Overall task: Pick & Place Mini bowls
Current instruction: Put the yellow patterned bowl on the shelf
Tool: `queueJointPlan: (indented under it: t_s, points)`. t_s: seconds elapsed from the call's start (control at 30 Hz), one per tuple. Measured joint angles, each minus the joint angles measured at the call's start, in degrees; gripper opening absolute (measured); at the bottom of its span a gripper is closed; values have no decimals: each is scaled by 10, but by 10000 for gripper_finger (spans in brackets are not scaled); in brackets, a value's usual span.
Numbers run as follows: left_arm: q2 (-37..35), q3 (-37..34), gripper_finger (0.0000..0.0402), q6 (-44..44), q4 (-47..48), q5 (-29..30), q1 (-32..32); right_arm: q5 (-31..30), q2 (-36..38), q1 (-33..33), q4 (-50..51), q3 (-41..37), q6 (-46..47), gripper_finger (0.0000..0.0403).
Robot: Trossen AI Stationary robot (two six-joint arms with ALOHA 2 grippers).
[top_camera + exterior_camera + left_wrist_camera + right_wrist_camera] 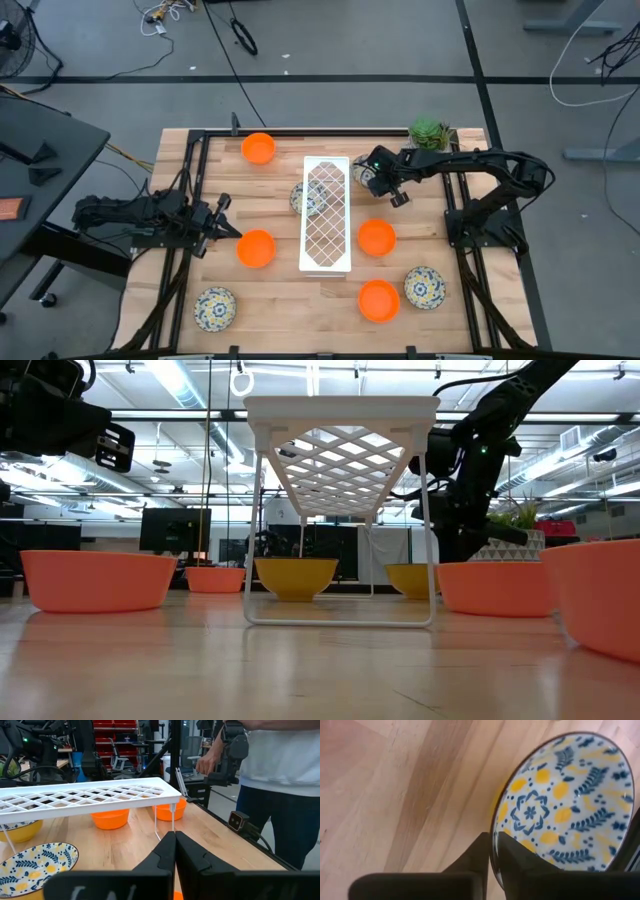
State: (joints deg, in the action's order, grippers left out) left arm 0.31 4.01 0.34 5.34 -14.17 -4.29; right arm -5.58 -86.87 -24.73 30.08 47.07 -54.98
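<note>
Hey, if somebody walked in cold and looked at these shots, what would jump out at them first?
Probably the white lattice rack standing mid-table, with bright orange bowls and floral bowls scattered around it. Next, the right pincer beside the rack's far end, closing on the rim of a floral bowl near the potted plant. The left pincer rests shut by an orange bowl on the table's left.

Eight mini bowls sit upright around the white lattice rack (327, 214). Four are plain orange: one (258, 148) beyond the rack's far left corner, one (256, 248) left of its near end, one (376, 237) just right of it, one (378, 300) past its near right corner. Four are white with blue-and-yellow flowers: one (301, 198) half under the rack's left edge, one (565, 800) at its far right, its rim between the right fingers (512, 865), one (425, 288) beside the nearest orange bowl, one (215, 308) well off the near left corner.
</note>
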Motion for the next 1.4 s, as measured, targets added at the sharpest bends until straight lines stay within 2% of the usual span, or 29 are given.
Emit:
queueJointPlan:
  t_s: [0.27,0.8,1.17,1.4]
  points:
    - [0,0,14,0,0,0,0,-2,1,0,6,1,-1,8]
    - [0,0,14,0,0,0,0,-6,9,0,23,2,7,2]
    - [0,0,14,0,0,0,0,-24,73,0,73,2,25,0]
    - [0,0,14,0,0,0,0,-25,81,0,159,62,53,0]
